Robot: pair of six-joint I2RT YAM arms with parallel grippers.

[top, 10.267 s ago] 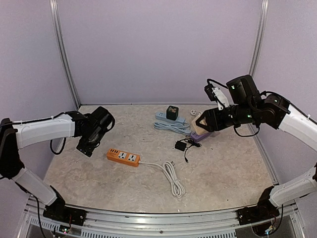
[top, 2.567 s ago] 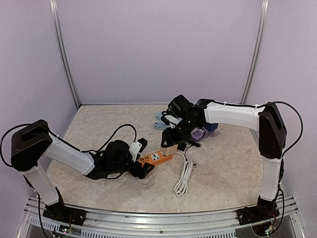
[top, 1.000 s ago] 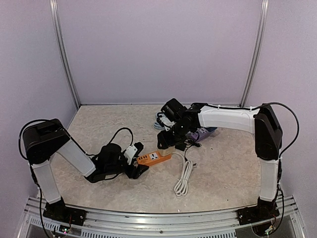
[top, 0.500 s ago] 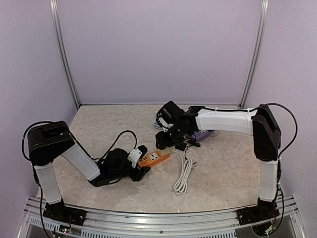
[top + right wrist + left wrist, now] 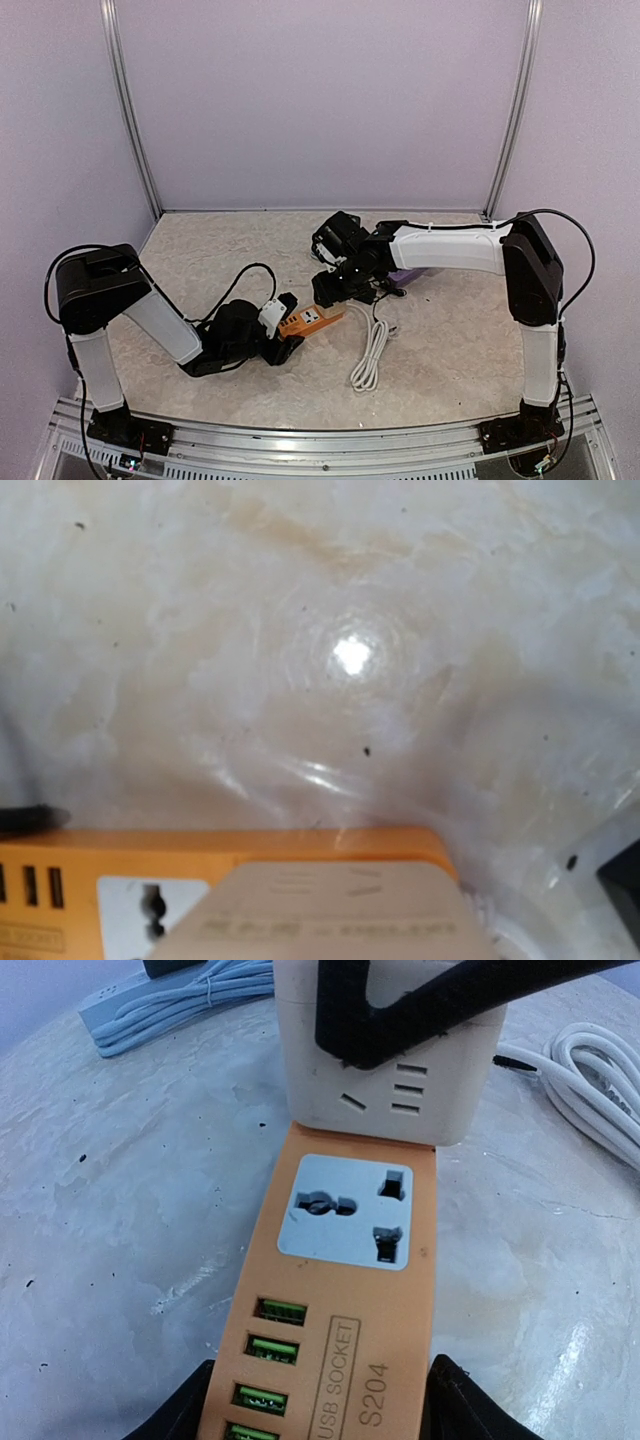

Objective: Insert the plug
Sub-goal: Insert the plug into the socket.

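Note:
An orange power strip (image 5: 312, 320) lies at the table's middle front. My left gripper (image 5: 284, 332) is shut on its USB end, with black fingers (image 5: 190, 1415) pressed against both long sides. In the left wrist view its grey socket (image 5: 345, 1210) stands bare. A cream cube plug (image 5: 390, 1070) sits on the strip's far end. My right gripper (image 5: 335, 285) is shut on the plug, one black finger (image 5: 420, 1010) curving across its face. In the right wrist view the plug (image 5: 330, 910) fills the bottom, over the orange strip (image 5: 150, 852); my own fingers are hidden there.
The strip's white cable (image 5: 372, 350) lies coiled just to the right. A grey-blue power strip with its bundled cord (image 5: 180, 1000) lies behind, near the back wall. Both arms meet low over the table's middle.
My right gripper has come down and to the left with the plug onto the strip's far end. My left gripper has narrowed onto the strip, which now lies further right and slants the other way.

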